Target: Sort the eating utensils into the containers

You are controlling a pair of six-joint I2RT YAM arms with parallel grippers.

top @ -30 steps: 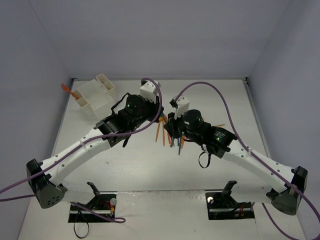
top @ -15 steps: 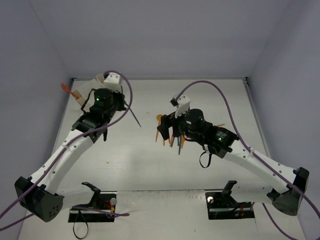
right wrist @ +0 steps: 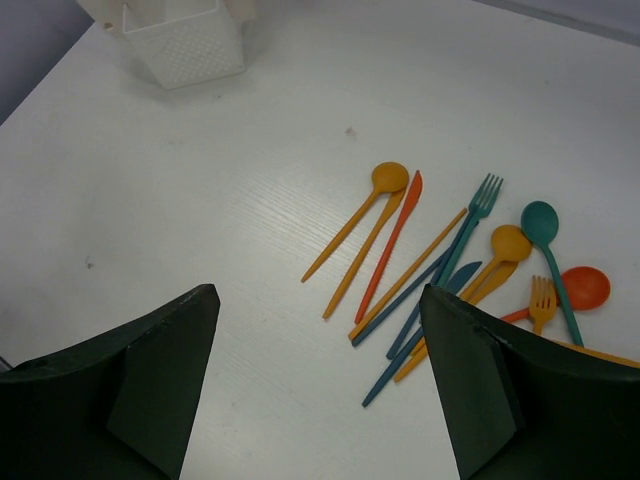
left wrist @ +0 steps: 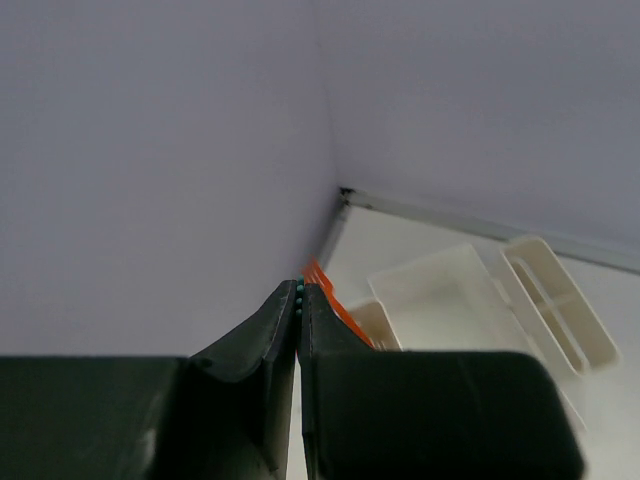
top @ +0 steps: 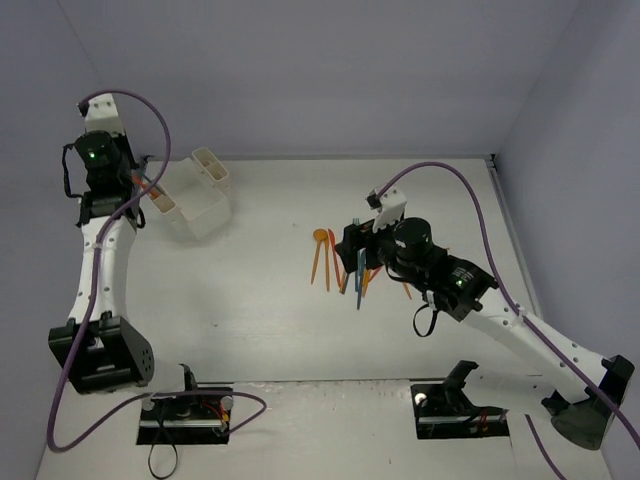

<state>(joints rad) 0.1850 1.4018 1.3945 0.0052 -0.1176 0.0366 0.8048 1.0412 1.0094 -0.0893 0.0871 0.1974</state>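
Note:
Several utensils point(top: 330, 258) lie fanned out mid-table: an orange spoon point(right wrist: 368, 202), a red knife point(right wrist: 392, 238), a teal fork point(right wrist: 474, 208), a teal spoon point(right wrist: 546, 232) and a blue knife point(right wrist: 420, 338). My right gripper point(right wrist: 318, 295) hangs open high above them, with nothing between its fingers. The white containers point(top: 195, 190) stand at the back left. My left gripper point(left wrist: 300, 287) is raised beside them by the left wall. It is shut on a teal utensil, of which only a tip shows. An orange utensil point(left wrist: 338, 308) sticks out of a small bin.
The left wall and the back-left corner point(left wrist: 343, 192) are close to my left gripper. The containers point(left wrist: 450, 300) show a wide bin and a narrow divided one point(left wrist: 555, 315). Purple cables loop over both arms.
My left arm has swung from the table's middle to the back-left corner, carrying the thin utensil. My right gripper has opened wide and shifted slightly to the right.

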